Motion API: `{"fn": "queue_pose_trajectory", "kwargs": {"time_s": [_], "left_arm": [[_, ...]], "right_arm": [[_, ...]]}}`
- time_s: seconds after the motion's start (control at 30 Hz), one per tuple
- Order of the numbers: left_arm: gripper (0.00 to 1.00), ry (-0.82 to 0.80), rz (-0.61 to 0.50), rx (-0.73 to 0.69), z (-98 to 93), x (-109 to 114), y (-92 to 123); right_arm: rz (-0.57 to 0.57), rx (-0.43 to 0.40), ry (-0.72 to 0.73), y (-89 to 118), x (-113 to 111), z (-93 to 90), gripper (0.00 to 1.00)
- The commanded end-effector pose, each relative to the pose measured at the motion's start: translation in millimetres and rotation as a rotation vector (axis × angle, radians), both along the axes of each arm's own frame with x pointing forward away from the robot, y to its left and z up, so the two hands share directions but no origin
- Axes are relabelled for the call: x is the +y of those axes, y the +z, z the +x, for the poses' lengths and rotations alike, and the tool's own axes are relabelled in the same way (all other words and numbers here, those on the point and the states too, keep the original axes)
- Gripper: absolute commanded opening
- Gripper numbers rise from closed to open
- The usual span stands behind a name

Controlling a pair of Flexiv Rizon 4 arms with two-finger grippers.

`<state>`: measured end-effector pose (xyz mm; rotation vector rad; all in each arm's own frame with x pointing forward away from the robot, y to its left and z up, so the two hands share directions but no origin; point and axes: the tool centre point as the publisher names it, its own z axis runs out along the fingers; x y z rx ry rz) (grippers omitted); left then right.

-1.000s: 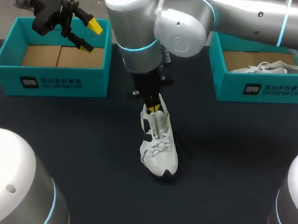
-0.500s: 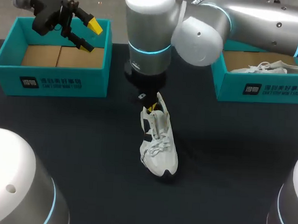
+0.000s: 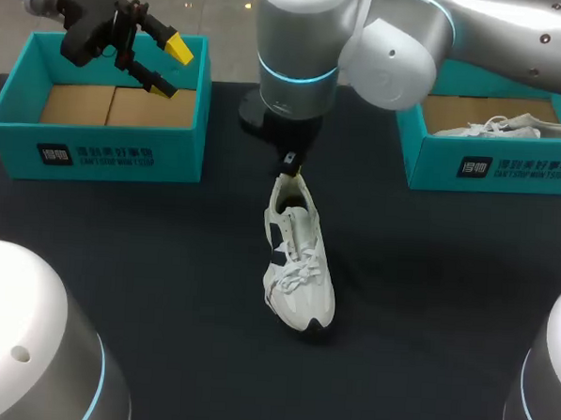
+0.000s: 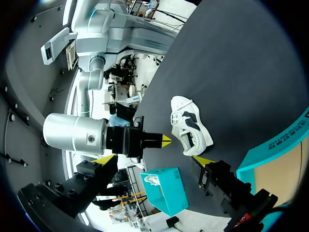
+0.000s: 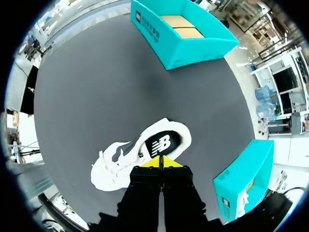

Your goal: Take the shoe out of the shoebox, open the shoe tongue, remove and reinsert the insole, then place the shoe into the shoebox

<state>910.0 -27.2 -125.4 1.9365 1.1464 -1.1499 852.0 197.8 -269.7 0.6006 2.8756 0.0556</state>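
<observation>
I see my right arm [image 3: 299, 32] as fat silver-grey cylinders banded with glowing cyan rings, my left end effector [image 3: 170, 68] black with yellow wedge tips.

Two shoeboxes [image 3: 95, 153] [image 3: 490, 169] and two shoes [image 3: 299, 267] [image 3: 497, 125].

Head overhead-rear; wrists nearer, probably oblique; shoe [image 3: 299, 267] shared.

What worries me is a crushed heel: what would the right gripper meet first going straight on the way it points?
The white shoe: the right gripper, tips together, points at its heel end, close ahead. Collar or opening, I cannot tell.
</observation>
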Motion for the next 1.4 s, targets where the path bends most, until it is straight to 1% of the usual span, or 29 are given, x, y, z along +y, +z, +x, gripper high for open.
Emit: {"fn": "queue_pose_trajectory", "kwargs": {"time_s": [0.03,0.17,0.23,0.33,0.37,0.4,0.47,0.5,0.53,0.63,0.73,0.77,0.8,0.87,0.93,1.03,1.13,1.17,1.2,1.27,1.4], "left_arm": [[1.00,0.000,0.002,-0.001,-0.3,0.4,0.3],[1.00,0.000,0.002,-0.001,-0.3,0.4,0.3],[1.00,0.000,0.002,-0.001,-0.3,0.4,0.3],[1.00,0.000,0.002,-0.001,-0.3,0.4,0.3],[1.00,0.000,0.002,-0.001,-0.3,0.4,0.3],[1.00,0.000,0.002,-0.001,-0.3,0.4,0.3],[1.00,0.000,0.002,-0.001,-0.3,0.4,0.3],[1.00,0.000,0.002,-0.001,-0.3,0.4,0.3],[1.00,0.000,0.002,-0.001,-0.3,0.4,0.3],[1.00,0.000,0.002,-0.001,-0.3,0.4,0.3],[1.00,0.000,0.002,-0.001,-0.3,0.4,0.3],[1.00,0.000,0.002,-0.001,-0.3,0.4,0.3],[1.00,0.000,0.002,-0.001,-0.3,0.4,0.3],[1.00,0.000,0.002,-0.001,-0.3,0.4,0.3],[1.00,0.000,0.002,-0.001,-0.3,0.4,0.3],[1.00,0.000,0.002,-0.001,-0.3,0.4,0.3],[1.00,0.000,0.002,-0.001,-0.3,0.4,0.3],[1.00,0.000,0.002,-0.001,-0.3,0.4,0.3],[1.00,0.000,0.002,-0.001,-0.3,0.4,0.3],[1.00,0.000,0.002,-0.001,-0.3,0.4,0.3],[1.00,0.000,0.002,-0.001,-0.3,0.4,0.3]], "right_arm": [[-0.301,-0.077,0.563,-1.8,12.7,10.5,0.00],[-0.347,-0.073,0.597,-8.2,19.7,20.8,0.00],[-0.378,-0.075,0.581,-12.9,21.8,27.5,0.00],[-0.388,-0.069,0.556,-18.8,20.7,38.2,0.00],[-0.381,-0.065,0.563,-19.5,21.2,40.0,0.04],[-0.387,-0.061,0.570,-20.5,21.6,41.6,0.16],[-0.383,-0.051,0.572,-23.7,22.4,44.1,0.53],[-0.378,-0.050,0.561,-24.8,22.7,45.5,0.66],[-0.377,-0.049,0.559,-26.4,22.3,46.9,0.67],[-0.372,-0.051,0.549,-31.3,21.9,50.6,0.76],[-0.346,-0.050,0.524,-34.8,18.6,55.9,0.79],[-0.339,-0.048,0.520,-35.0,18.0,57.1,0.79],[-0.338,-0.047,0.518,-35.4,17.2,59.3,0.76],[-0.331,-0.051,0.511,-36.0,16.6,63.1,0.78],[-0.331,-0.053,0.517,-38.1,17.0,66.5,0.86],[-0.344,-0.057,0.534,-46.0,15.6,71.5,0.96],[-0.355,-0.053,0.535,-57.3,11.1,77.0,0.93],[-0.352,-0.046,0.530,-60.3,9.6,78.8,0.94],[-0.349,-0.044,0.529,-63.6,8.6,80.7,0.91],[-0.350,-0.046,0.530,-70.1,7.4,84.4,0.90],[-0.341,-0.032,0.523,-84.2,4.4,90.7,0.89]]}}
